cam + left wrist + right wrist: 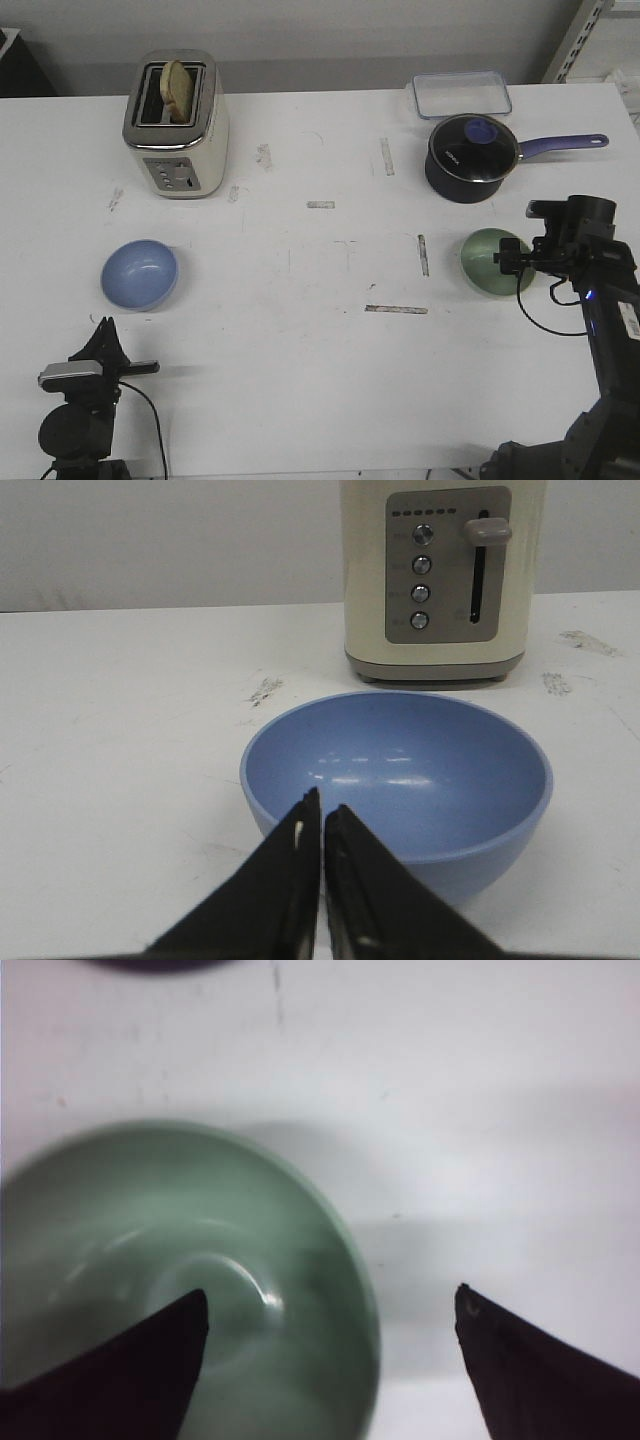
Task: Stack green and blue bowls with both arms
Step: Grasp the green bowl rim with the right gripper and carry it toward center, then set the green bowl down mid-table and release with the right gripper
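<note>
Blue bowl [139, 274] upright, table's left; green bowl [495, 262] upright at right, well apart

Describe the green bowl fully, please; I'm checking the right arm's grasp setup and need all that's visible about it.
The green bowl is a small, round, pale mint bowl with a smooth, slightly glossy surface that looks like plastic. It appears empty and stands on the white table, in front of the dark saucepan. The right gripper is open over it: one finger shows over the bowl's inside, the other outside the rim. Whether either finger touches it cannot be told.
</note>
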You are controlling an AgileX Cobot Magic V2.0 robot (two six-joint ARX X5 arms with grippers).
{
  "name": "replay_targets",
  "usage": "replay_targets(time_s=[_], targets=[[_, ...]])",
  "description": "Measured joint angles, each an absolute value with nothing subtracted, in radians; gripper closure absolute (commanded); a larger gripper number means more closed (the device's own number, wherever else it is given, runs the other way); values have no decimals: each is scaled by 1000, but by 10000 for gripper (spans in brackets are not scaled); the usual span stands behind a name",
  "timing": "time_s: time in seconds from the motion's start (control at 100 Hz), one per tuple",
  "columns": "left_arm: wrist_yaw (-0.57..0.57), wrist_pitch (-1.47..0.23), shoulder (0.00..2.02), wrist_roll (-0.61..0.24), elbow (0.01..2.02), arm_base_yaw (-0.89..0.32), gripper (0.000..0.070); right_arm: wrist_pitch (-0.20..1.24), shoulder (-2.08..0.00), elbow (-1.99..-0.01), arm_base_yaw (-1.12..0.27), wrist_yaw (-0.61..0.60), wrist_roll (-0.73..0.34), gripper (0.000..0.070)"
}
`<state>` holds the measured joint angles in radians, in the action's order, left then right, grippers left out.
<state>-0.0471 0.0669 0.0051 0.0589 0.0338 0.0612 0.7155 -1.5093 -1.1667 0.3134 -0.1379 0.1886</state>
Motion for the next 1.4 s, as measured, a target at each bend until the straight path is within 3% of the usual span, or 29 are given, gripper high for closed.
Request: replay_targets(time_s=[0.06,0.21,0.28,0.55,0.75,1.02,1.2,1.4], targets=[[-47,66,5,59,34,61,699,706,-1540,-1167,313,-138,196,226],[-47,66,5,59,34,61,699,691,-1585,-1167,313,-138,220,581],[-47,66,5,59,34,61,699,689,-1592,-1167,313,-138,228,700],[-47,66,5,59,34,61,699,665,-1583,-1177,308,-158,231,700],[-47,66,5,59,34,61,699,675,-1509,-1254,222,-284,191,700],[-47,66,5,59,34,61,699,682,-1441,-1334,-114,-448,65,700],[-47,67,5,59,34,61,699,731,-1489,-1332,-381,-420,46,700],[-47,67,5,59,34,61,699,743,-1581,-1332,-600,-254,52,700]])
